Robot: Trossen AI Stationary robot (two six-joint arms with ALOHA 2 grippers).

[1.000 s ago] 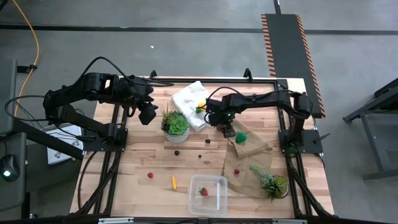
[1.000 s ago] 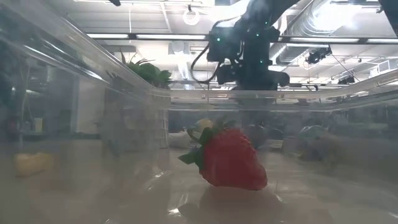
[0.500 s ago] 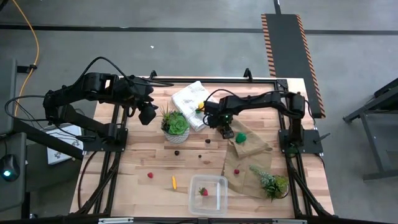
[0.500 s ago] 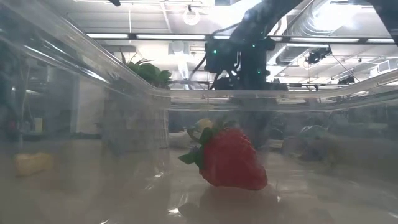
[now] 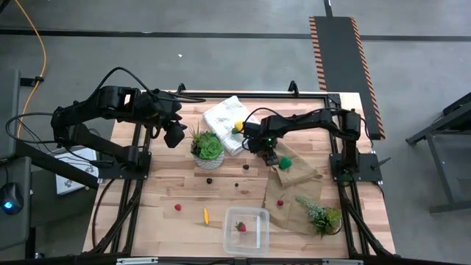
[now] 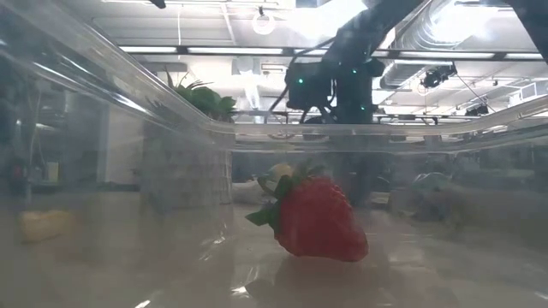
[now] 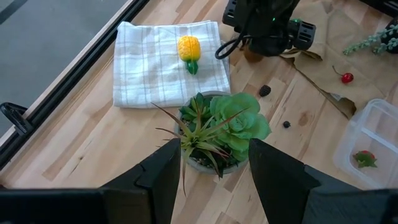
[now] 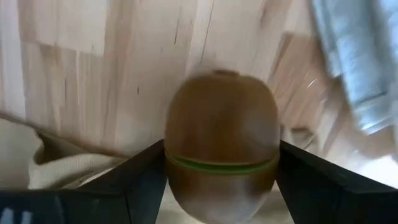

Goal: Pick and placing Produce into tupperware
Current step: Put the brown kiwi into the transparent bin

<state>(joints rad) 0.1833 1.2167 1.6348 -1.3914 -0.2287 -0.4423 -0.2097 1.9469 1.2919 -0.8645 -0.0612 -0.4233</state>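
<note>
My right gripper [image 5: 268,152] points down at the far corner of the brown paper bag [image 5: 293,193] and is open around the brown kiwi-like ball [image 8: 221,124]. The green broccoli piece [image 5: 284,163] lies on the bag beside it. The clear tupperware [image 5: 246,230] stands at the near edge with a red strawberry [image 5: 241,227] inside. The yellow piece [image 7: 188,48] lies on the folded white cloth [image 7: 155,68]. Dark berries [image 5: 236,185], red berries [image 5: 177,207] and the orange stick [image 5: 205,216] lie on the wood. My left gripper [image 5: 175,137] hangs open and empty beside the potted succulent [image 5: 207,147]. My right gripper has the kiwi-like ball between its two open fingers, one on each side at its widest part [image 8: 177,155], just above its green band. The fingers come from above, pointing down. Whether the ball rests on the table or is lifted, I cannot tell.
A second succulent [image 5: 322,217] lies on the paper bag's near right part. The potted succulent stands between the two arms, next to the cloth. Bare wood lies to the left of the tupperware and along the table's left side.
My right gripper has moved down a little, staying low over the bag's far corner. My left arm has kept still.
</note>
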